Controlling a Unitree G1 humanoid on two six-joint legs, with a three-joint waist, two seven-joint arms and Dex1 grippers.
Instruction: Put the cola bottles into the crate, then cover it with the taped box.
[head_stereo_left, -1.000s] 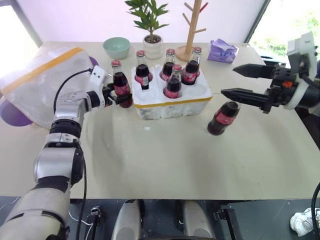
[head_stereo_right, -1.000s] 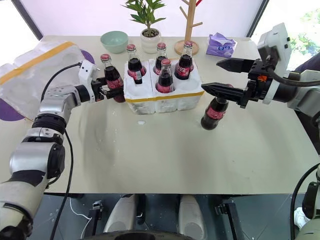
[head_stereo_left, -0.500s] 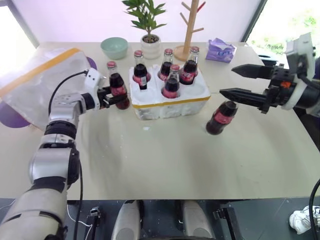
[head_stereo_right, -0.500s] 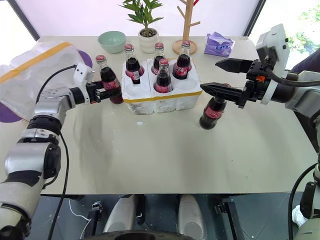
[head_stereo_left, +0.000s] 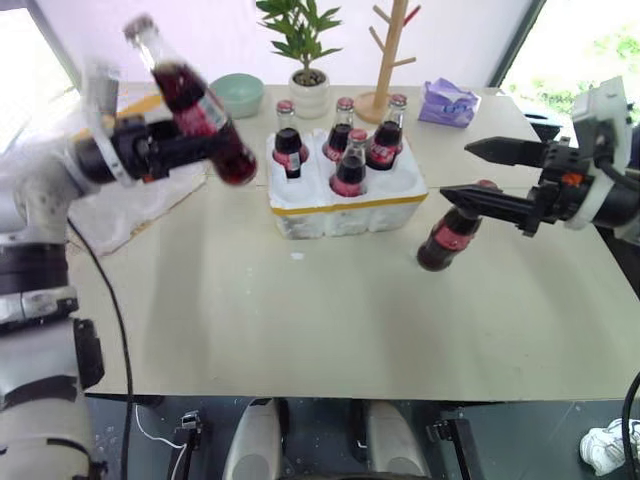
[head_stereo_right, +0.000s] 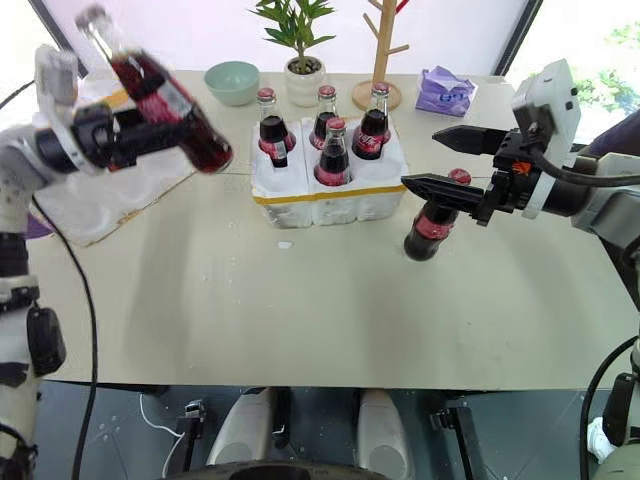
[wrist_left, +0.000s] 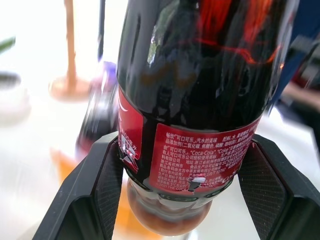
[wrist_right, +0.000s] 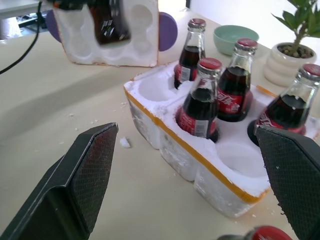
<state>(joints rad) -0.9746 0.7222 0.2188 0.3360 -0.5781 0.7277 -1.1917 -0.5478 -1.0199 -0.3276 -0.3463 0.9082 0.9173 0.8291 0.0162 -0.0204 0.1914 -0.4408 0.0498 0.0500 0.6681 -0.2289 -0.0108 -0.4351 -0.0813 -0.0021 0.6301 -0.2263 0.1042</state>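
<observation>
My left gripper (head_stereo_left: 200, 148) is shut on a cola bottle (head_stereo_left: 197, 108), held tilted in the air to the left of the crate, with its red label between the pads (wrist_left: 107, 175). The crate (head_stereo_left: 345, 205), a low white block with a yellow band, holds several upright cola bottles (head_stereo_left: 350, 165). Two wells near its front stand empty (wrist_right: 240, 152). One more cola bottle (head_stereo_left: 447, 235) stands on the table right of the crate, just under my open right gripper (head_stereo_left: 457, 170). The taped box (head_stereo_right: 105, 195) lies at the left, its hollows showing (wrist_right: 107, 40).
At the back of the table stand a green bowl (head_stereo_left: 236, 92), a potted plant (head_stereo_left: 308, 60), a wooden rack (head_stereo_left: 385, 60) and a purple packet (head_stereo_left: 447, 100). A purple disc (wrist_right: 167, 30) lies behind the taped box. White crumbs (head_stereo_left: 296, 256) dot the table before the crate.
My left gripper closed on the bottle standing left of the crate, then lifted it up and back, tilting it. The right gripper kept still and open.
</observation>
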